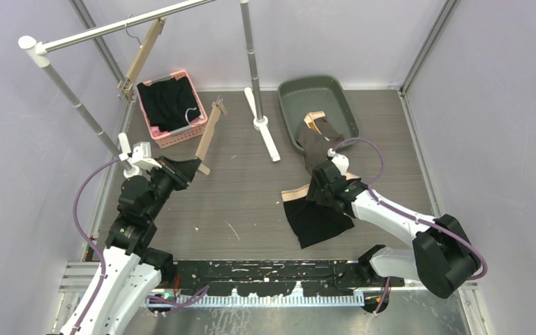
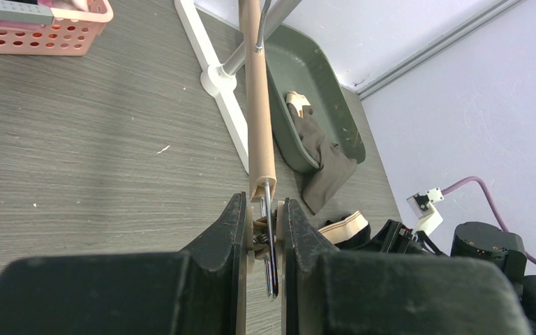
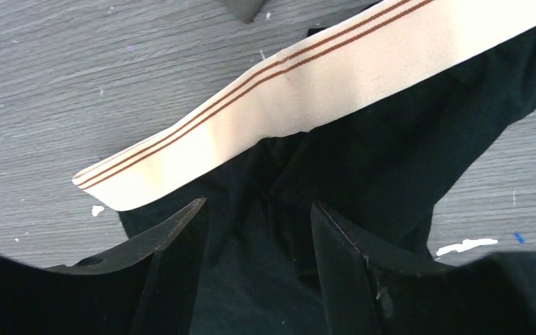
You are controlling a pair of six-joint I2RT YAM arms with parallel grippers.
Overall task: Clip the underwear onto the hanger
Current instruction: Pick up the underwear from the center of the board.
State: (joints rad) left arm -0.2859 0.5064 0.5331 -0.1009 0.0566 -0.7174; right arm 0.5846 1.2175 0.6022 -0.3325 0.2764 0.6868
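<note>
underwear [image 3: 391, 153] is lying limp, light under your right gripper [image 3: 258, 204], jaws standing apart; the firmer waistband [image 3: 307, 91] is looking grippable. your left gripper [image 2: 264, 204] is clamping the hanger [image 2: 259, 105].

Seen from above, the left arm [image 1: 108, 283] at lower left and the right arm [image 1: 391, 213] at lower right both have white tapered links between bulky black joint housings. A purple cable [image 1: 82, 192] runs along each. The wrist views show black wedge-shaped fingers [image 3: 171, 241], and the left pair has thin tan inner pads [image 2: 280, 279].
</note>
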